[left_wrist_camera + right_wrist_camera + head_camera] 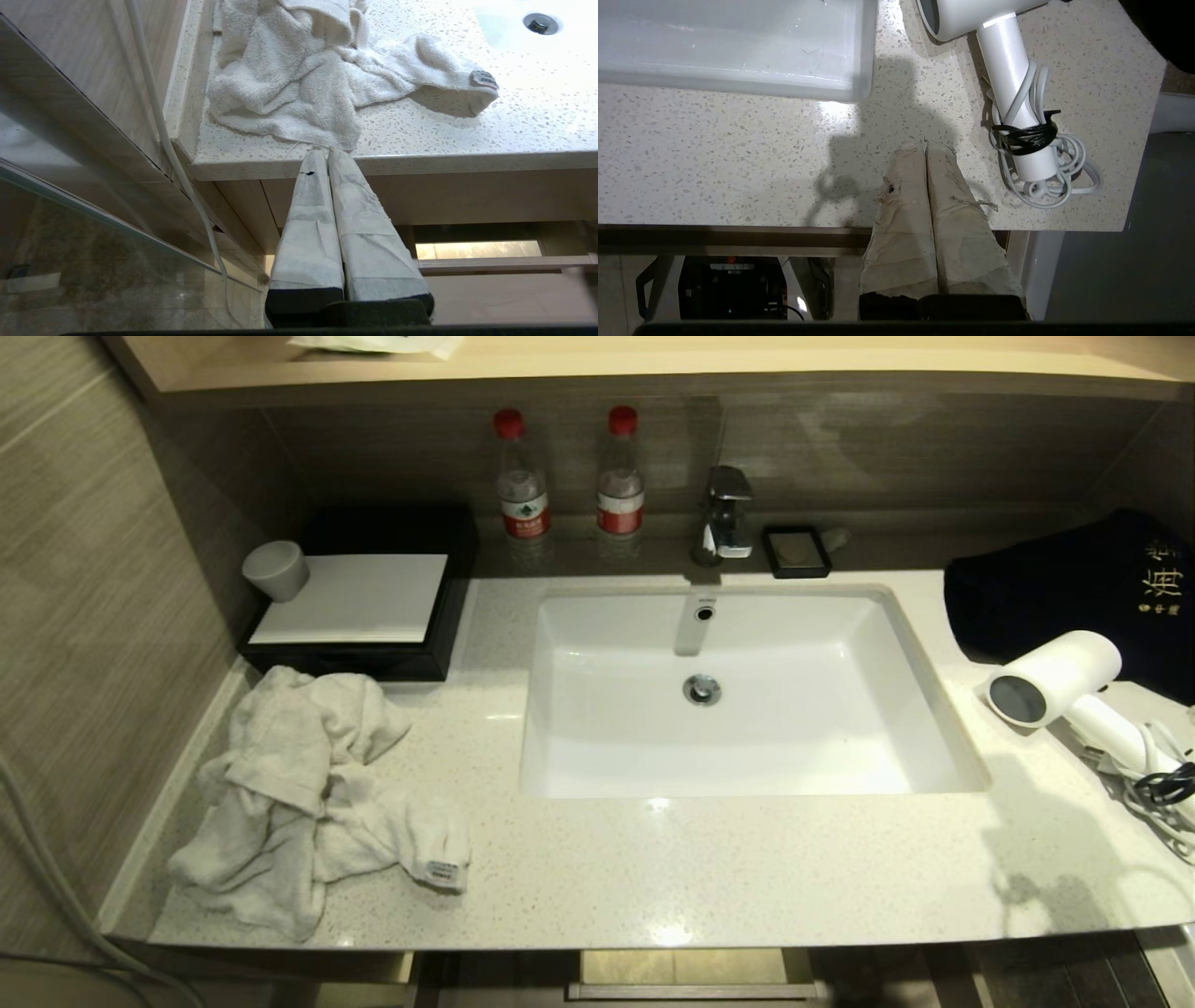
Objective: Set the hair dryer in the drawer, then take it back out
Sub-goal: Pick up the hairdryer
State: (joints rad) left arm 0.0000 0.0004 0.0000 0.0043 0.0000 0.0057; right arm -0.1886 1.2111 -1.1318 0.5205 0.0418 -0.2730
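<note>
1. step in hand, my judgement: the approach. nothing is gripped, and the hair dryer (1060, 677) lies on the countertop (653, 868), to the right of the sink (738, 700), cord bundled at its handle.
2. the drawer: it already stands open below the counter edge, so it need not be opened.
3. next move needs my fingers parted, then set around the handle or barrel.
4. my right gripper (926, 148) hangs over the counter's front edge, just beside the handle, fingers pressed together, empty.
5. my left gripper (327, 151) sits parked at the counter's front edge below the towel (317, 79), fingers together too.
</note>
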